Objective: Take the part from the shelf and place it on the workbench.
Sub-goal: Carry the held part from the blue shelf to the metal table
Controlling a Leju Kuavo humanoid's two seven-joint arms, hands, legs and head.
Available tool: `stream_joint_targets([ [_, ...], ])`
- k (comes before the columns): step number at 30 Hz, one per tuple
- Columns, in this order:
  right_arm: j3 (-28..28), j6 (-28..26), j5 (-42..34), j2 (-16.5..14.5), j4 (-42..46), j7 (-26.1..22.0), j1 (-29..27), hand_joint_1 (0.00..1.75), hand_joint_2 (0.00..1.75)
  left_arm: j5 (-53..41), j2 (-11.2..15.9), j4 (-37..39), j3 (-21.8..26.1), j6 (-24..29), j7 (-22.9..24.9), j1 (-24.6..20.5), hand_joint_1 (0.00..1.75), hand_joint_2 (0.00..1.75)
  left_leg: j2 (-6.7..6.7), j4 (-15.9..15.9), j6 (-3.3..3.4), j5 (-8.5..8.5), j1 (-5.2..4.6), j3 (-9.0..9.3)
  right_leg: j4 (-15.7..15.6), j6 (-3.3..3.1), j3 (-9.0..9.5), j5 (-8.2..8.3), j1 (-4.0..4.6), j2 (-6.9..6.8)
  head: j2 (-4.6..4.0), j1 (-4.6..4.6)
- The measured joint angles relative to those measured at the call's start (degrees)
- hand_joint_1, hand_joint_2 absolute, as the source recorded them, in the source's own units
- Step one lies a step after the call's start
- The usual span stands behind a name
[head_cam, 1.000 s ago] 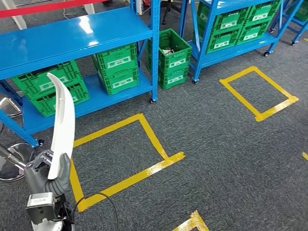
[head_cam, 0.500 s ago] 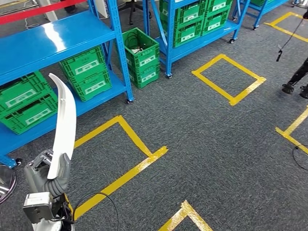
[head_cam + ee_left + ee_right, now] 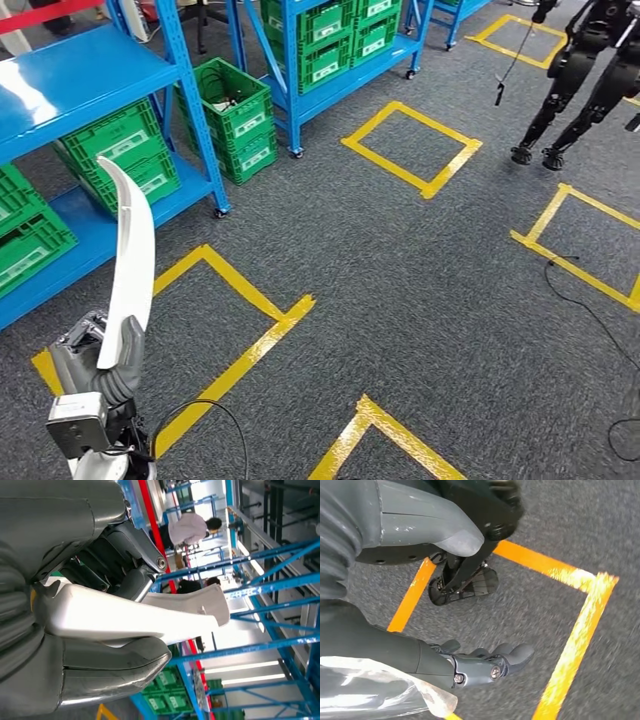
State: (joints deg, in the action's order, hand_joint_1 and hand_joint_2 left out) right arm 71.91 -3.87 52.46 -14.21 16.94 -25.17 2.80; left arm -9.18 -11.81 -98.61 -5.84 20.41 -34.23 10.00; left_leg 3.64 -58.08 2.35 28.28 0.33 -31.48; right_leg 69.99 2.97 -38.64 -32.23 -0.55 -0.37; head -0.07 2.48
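Observation:
A long, curved white part point(image 3: 134, 250) stands nearly upright at the lower left of the head view, and my left hand point(image 3: 102, 365) grips it by its lower end. In the left wrist view the same white part point(image 3: 124, 617) runs between the thick grey thumb and the darker fingers of my left hand point(image 3: 75, 675). My right hand point(image 3: 433, 660) hangs over grey carpet with its fingers spread and nothing in them.
Blue shelves point(image 3: 83, 70) with green crates point(image 3: 121, 150) stand at the left and back, and a green crate point(image 3: 234, 115) sits on the floor. Yellow tape squares point(image 3: 411, 145) mark the grey carpet. A dark humanoid robot point(image 3: 581, 80) stands at the far right, and a cable point(image 3: 596, 320) lies nearby.
The camera has turned right: shelves and tape squares slide left, and another robot comes into view at the far right. My left hand still holds the white part the same way.

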Motion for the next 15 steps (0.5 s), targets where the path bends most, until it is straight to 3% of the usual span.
stream_joint_targets([
  [2, 0.00, 0.06, 0.00, 0.08, 0.00, -0.12, 0.11, 0.00, 1.75, 0.04, -0.05, 0.19, 0.06, -0.08, 0.00, -0.17, 1.75, 1.75, 1.19, -0.05, -0.21, -0.02, -0.21, 0.04, -8.77, -0.65, 5.46, 2.61, 0.37, -2.36, 0.00, 0.01],
  [3, 0.00, 0.12, 0.00, 0.12, 0.00, -0.17, 0.24, 0.00, 1.75, 0.08, -0.08, 0.24, 0.09, -0.18, 0.00, -0.25, 1.75, 1.75, 1.70, -0.10, -0.44, -0.06, -0.34, 0.02, -11.58, -1.03, 7.13, 3.19, 0.61, -3.23, 0.00, -0.02],
  [4, 0.00, 0.18, -0.01, 0.16, 0.00, -0.21, 0.31, 0.00, 1.75, 0.10, -0.09, 0.31, 0.10, -0.38, 0.00, -0.31, 1.75, 1.75, 2.20, -0.14, -0.71, -0.12, -0.44, -0.01, -12.83, -1.38, 7.77, 3.27, 0.83, -3.63, 0.00, -0.03],
  [6, 0.01, 0.34, -0.04, 0.21, 0.00, -0.25, 0.21, 0.00, 1.75, 0.13, -0.10, 0.44, 0.09, -1.00, 0.00, -0.46, 1.75, 1.75, 3.22, -0.08, -1.29, -0.23, -0.52, 0.00, -13.11, -1.99, 7.55, 3.64, 0.91, -2.59, 0.00, -0.07],
  [7, 0.02, 0.40, -0.07, 0.22, 0.00, -0.24, 0.09, 0.00, 1.75, 0.12, -0.11, 0.50, 0.05, -1.40, 0.00, -0.59, 1.75, 1.75, 2.98, -0.25, -1.59, 0.04, -0.45, 0.01, -13.34, -2.30, 7.51, 3.90, 0.80, -2.04, 0.00, -0.10],
  [9, 0.03, 0.50, -0.12, 0.22, 0.00, -0.22, 0.07, 0.00, 1.75, 0.04, -0.07, 0.56, -0.03, -2.14, 0.00, -0.91, 1.75, 1.75, 0.55, -3.07, -2.15, 2.39, -0.19, -0.95, -13.85, -2.99, 7.61, 4.49, 0.46, -0.93, 0.00, -0.27],
  [11, 0.03, 0.58, -0.15, 0.22, -0.01, -0.22, 0.18, 0.00, 1.75, -0.09, 0.04, 0.70, -0.05, -2.71, 0.01, -1.05, 1.75, 1.75, -2.29, -10.11, -2.42, 6.35, 0.07, -3.66, -13.87, -3.38, 7.32, 4.80, 0.38, 0.31, 0.00, -0.53],
  [12, 0.04, 0.61, -0.19, 0.22, -0.01, -0.22, 0.21, 0.00, 1.75, -0.20, 0.11, 0.83, -0.08, -2.93, 0.02, -1.05, 1.75, 1.75, -2.82, -13.53, -2.50, 7.72, 0.11, -5.01, -13.80, -3.42, 7.17, 4.89, 0.40, 1.07, 0.00, -0.59],
  [13, 0.07, 0.64, -0.22, 0.22, -0.03, -0.22, 0.18, 0.00, 1.75, -0.34, 0.16, 0.99, -0.13, -3.19, 0.04, -1.08, 1.75, 1.75, -3.04, -15.47, -2.53, 8.06, 0.13, -5.74, -13.69, -3.42, 7.04, 4.95, 0.43, 1.86, 0.00, -0.62],
  [14, 0.12, 0.68, -0.26, 0.22, -0.04, -0.21, 0.16, 0.00, 1.75, -0.56, 0.20, 1.16, -0.20, -3.45, 0.08, -1.14, 1.75, 1.75, -3.16, -15.32, -2.52, 7.25, 0.14, -5.57, -13.53, -3.39, 6.94, 5.00, 0.43, 2.67, 0.00, -0.62],
  [15, 0.19, 0.76, -0.27, 0.22, -0.06, -0.17, 0.15, 0.00, 1.75, -0.93, 0.25, 1.31, -0.31, -3.68, 0.22, -1.26, 1.75, 1.75, -3.44, -12.95, -2.49, 5.43, 0.19, -4.41, -13.31, -3.33, 6.88, 5.01, 0.41, 3.49, 0.00, -0.62],
])
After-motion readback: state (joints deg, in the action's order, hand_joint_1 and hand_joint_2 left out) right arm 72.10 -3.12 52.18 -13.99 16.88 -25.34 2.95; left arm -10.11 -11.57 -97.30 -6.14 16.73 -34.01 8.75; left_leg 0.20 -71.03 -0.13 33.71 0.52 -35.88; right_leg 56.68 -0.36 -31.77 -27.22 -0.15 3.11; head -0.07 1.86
